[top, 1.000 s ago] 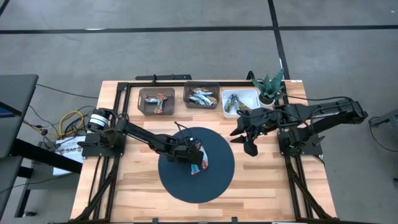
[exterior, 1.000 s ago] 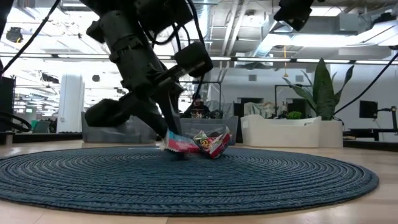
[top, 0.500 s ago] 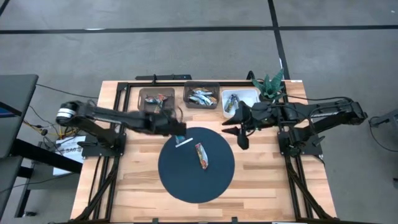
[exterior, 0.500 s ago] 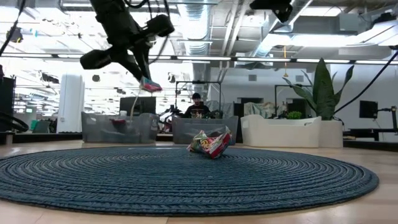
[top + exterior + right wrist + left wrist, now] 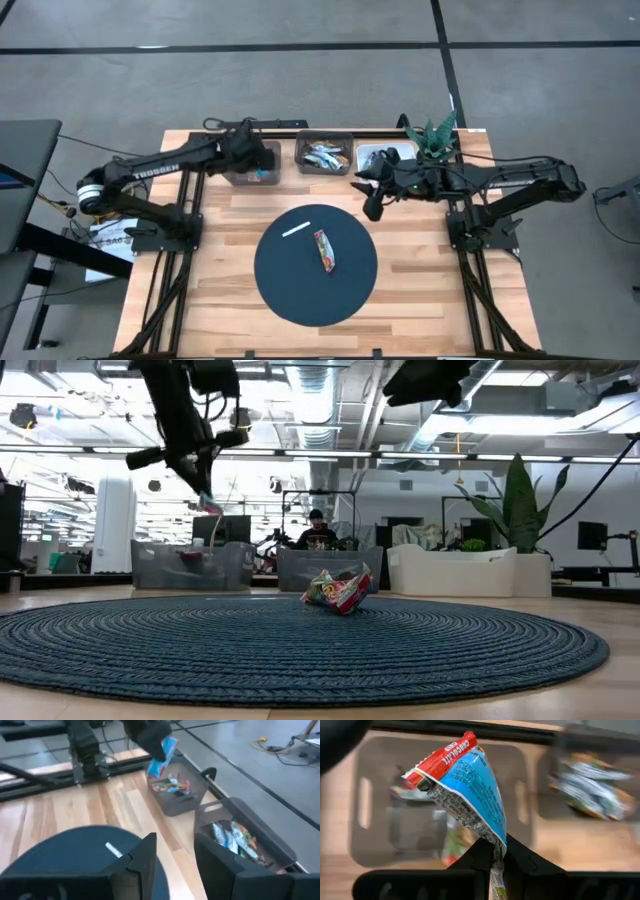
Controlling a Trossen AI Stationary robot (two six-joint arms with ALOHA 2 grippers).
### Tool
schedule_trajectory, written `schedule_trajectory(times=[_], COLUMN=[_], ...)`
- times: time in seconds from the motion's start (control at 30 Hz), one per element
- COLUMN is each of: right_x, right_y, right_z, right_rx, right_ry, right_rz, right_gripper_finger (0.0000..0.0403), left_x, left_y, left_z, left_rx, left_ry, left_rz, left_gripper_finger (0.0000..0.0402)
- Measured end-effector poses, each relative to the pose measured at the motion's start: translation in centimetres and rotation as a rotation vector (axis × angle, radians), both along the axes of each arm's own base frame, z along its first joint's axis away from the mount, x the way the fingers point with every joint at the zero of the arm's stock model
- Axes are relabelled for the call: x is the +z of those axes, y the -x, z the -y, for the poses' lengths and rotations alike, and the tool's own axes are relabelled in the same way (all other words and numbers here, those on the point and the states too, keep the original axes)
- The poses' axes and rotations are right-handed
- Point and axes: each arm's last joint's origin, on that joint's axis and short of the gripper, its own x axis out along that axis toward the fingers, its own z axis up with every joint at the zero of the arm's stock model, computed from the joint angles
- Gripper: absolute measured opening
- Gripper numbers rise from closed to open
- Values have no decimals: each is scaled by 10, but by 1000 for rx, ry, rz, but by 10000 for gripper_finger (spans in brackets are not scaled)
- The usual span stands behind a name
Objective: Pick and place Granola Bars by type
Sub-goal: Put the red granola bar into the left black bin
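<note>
Left gripper (image 5: 495, 857): closed on the lower end of a red-and-blue granola bar (image 5: 462, 790), held in the air above the left grey bin (image 5: 252, 162). In the overhead view the arm covers most of that bin and the bar itself cannot be made out there; the low view shows it only as a small red-and-blue scrap (image 5: 208, 506) under the fingers.

Left grey bin, contents: several wrappers, red and green among them, blurred in the left wrist view and not countable.

Middle grey bin (image 5: 325, 155): blue-white wrappers, number unclear.

White bin (image 5: 395, 155): partly hidden by the right arm in the overhead view; at least one wrapper inside.

Right gripper (image 5: 175, 855): fingers apart with nothing between them, in the air near the back right edge of the mat, close to the white bin.

Round dark blue mat (image 5: 290, 285): one multicoloured bar (image 5: 325, 249) lies near its centre; wrapper crumpled, red and green showing in the low view. A small white strip (image 5: 295, 231) lies apart from it, nearer the bins; what it is cannot be told.

Potted plant (image 5: 436, 138): back right corner of the wooden table (image 5: 220, 300).

Person: seated far behind the bins, low view only, mostly hidden.
</note>
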Motion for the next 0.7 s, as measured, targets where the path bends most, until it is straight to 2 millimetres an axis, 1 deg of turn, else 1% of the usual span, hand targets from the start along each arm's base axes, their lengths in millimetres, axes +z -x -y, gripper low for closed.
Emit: schedule_trajectory(times=[0.13, 0.23, 0.3, 0.43, 0.53, 0.7], right_x=[0, 0, 0, 0, 0, 0], right_y=[0, 0, 0, 0, 0, 0], right_z=[5, 9, 11, 14, 14, 14], right_rx=[-23, -37, -45, -56, -56, -46], right_ry=[1, 1, 1, 1, 1, -5], right_rz=[-3, 2, -1, 0, 0, -1], right_gripper_finger=[124, 124, 124, 124, 124, 124], left_x=[-5, -11, -14, -21, -26, -30], left_y=[9, 14, 13, 12, 8, 6], left_z=[-24, -36, -43, -49, -52, -54], left_rx=[72, 62, 29, -8, -46, -48], left_ry=[18, 65, 90, 128, 138, 147], left_rz=[-24, -31, -26, -42, -52, -64], left_gripper_finger=[26, 27, 27, 31, 50, 104])
